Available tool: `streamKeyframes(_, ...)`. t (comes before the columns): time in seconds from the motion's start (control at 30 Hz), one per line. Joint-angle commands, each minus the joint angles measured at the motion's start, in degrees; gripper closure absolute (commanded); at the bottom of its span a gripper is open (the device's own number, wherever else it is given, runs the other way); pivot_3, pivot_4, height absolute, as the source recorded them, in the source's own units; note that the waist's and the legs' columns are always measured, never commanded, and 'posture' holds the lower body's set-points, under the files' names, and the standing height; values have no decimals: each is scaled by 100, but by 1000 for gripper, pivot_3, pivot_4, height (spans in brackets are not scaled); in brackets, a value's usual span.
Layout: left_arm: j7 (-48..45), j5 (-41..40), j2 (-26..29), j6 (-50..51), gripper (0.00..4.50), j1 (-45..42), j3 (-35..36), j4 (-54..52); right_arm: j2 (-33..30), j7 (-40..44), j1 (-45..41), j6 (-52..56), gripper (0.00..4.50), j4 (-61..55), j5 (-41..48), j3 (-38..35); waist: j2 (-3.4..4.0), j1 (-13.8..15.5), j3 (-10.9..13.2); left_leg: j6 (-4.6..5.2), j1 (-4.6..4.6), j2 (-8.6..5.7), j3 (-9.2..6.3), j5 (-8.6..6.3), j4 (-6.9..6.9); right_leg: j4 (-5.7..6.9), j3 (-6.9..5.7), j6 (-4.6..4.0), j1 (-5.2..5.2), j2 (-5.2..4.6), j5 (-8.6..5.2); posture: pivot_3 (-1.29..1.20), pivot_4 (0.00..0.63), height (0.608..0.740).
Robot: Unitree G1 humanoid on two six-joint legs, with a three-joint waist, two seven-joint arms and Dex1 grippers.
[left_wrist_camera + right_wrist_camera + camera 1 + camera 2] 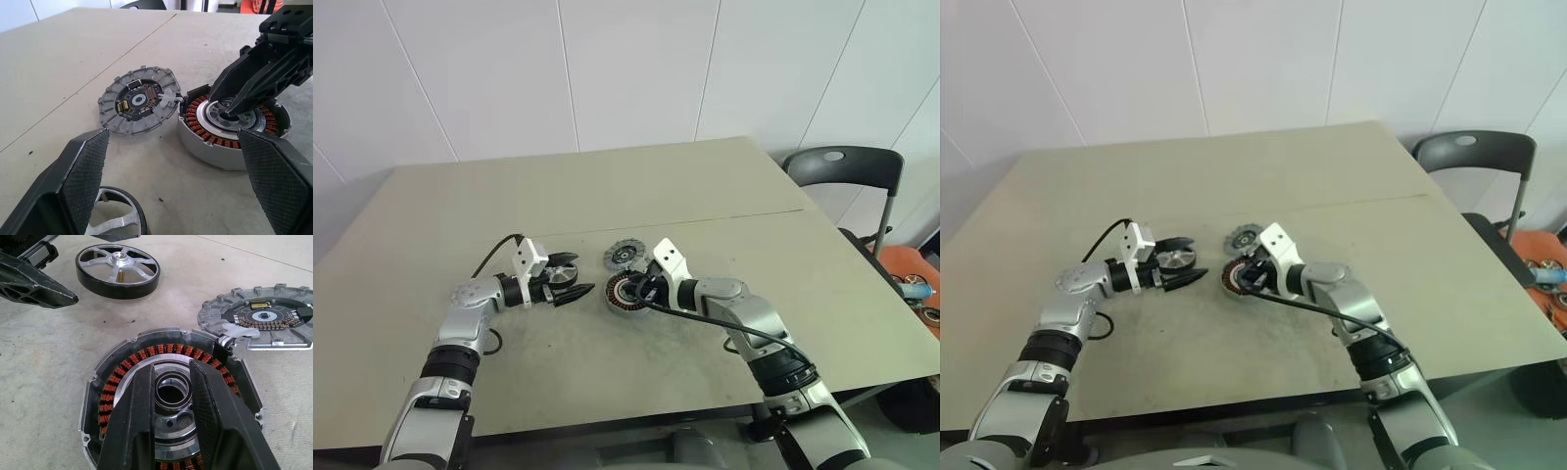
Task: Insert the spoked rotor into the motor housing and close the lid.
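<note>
**A:** What was laid out on the table [724,196]?

**B:** Three round parts lay near the middle of a beige tabletop. The motor housing [168,401], a thick puck with a ring of copper windings around a silver centre, rested flat. Touching its far rim was the lid [266,316], a flat grey toothed disc with a small circuit board at its middle, lying open beside the housing and seemingly joined to it by a pale hinge tab. The spoked rotor [118,270], a silver wheel with a dark outer rim and a small central hub, lay flat on the table, apart from the housing, on the robot's left.

**A:** Where were the grippers?

**B:** The left gripper [570,279] hovered at the rotor with its two black fingers spread wide, one on each side of the wheel; from the head views I could not tell whether either finger touched it. The right gripper [171,396] pointed down over the housing, its fingers drawn fairly close with a narrow gap between them, tips at the central silver bore. The silver hub showed between the fingers, which were likely gripping it.

**A:** Anything else nearby?

**B:** A dark chair [847,166] stood past the table's right corner, against a white panelled wall.
</note>
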Motion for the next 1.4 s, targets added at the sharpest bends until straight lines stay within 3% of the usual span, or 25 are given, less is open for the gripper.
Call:
streamKeyframes(0.03, 2, 5, 12, -193, 0, -102, 85, 33, 47, -8, -97, -24, 3832, -127, 32, -49, 0, 2, 0, 0, 0, 0, 0, 0, 0, 0, 0, 0, 0, 0, 0, 0, 0, 740)
streamKeyframes(0.07, 1, 9, 8, -221, 0, -111, 86, 75, 45, -3, -101, -30, 3115, -120, 31, -49, 0, 2, 0, 0, 0, 0, 0, 0, 0, 0, 0, 0, 0, 0, 0, 0, 0, 740)
streamKeyframes(0.23, 0, 21, -2, -283, 0, -136, 70, 165, 108, -33, -87, -71, 1619, -135, 119, -164, 0, 1, 0, 0, 0, 0, 0, 0, 0, 0, 0, 0, 0, 0, 0, 0, 0, 740)
streamKeyframes(0.47, 3, 56, -71, -326, 0, -189, 47, 260, 419, -191, -176, -208, 1619, -110, 381, -607, 0, 1, 0, 0, 0, 0, 0, 0, 0, 0, 0, 0, 0, 0, 0, 0, 0, 740)
streamKeyframes(0.57, -7, 69, -81, -348, 0, -215, 55, 305, 349, -96, -137, -297, 2251, -165, 316, -508, 0, 1, 0, 0, 0, 0, 0, 0, 0, 0, 0, 0, 0, 0, 0, 0, 0, 740)
streamKeyframes(0.8, -10, 87, -110, -346, 0, -261, 65, 319, 165, 36, 99, -463, 4490, -139, -46, 50, 0, -9, 0, 0, 0, 0, 0, 0, 0, 0, -1, 0, 0, 0, 0, 0, 0, 740)
streamKeyframes(1.4, 21, 110, -119, -277, 0, -297, 40, 228, 102, -350, -101, -416, 4490, 275, -352, -93, -2, 19, -1, 0, 1, 0, -1, 0, 2, 1, -1, -2, 3, 0, 3, 0, 0, 740)
